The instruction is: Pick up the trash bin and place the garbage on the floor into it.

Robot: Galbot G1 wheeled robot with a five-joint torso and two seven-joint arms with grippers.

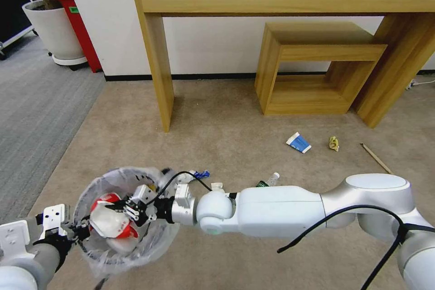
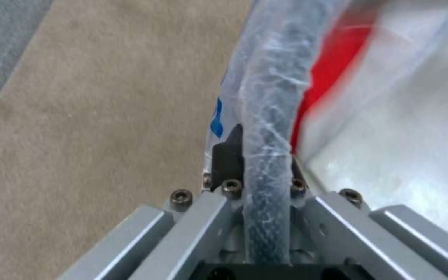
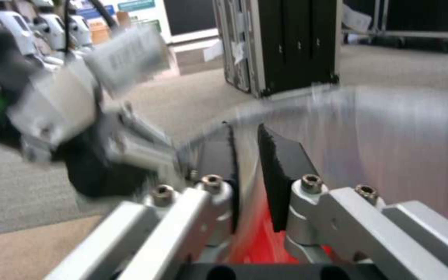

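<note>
The trash bin (image 1: pixel 122 253), round and lined with a crinkly whitish bag, hangs at the lower left. My left gripper (image 1: pixel 74 232) is shut on its dark rim (image 2: pixel 268 128). My right gripper (image 1: pixel 131 210) reaches over the bin's mouth from the right, opening to let go of a red and white wrapper (image 1: pixel 111 222) that lies inside the bag; the red shows between its pads (image 3: pixel 281 163). More garbage lies on the beige floor (image 1: pixel 217 136): a blue-white carton (image 1: pixel 298 142), a yellow scrap (image 1: pixel 334 143), a thin wooden stick (image 1: pixel 376 157), a green-label bottle (image 1: pixel 268 181) half hidden behind my right arm, and a blue scrap (image 1: pixel 201 174).
A tall wooden console table (image 1: pixel 156 50) stands against the wall, with a wooden cube stool (image 1: pixel 312 68) under it and cardboard boxes on top. Grey carpet (image 1: pixel 36 104), a white plant pot (image 1: pixel 54 31) and a red bin (image 1: pixel 81 31) lie at the left.
</note>
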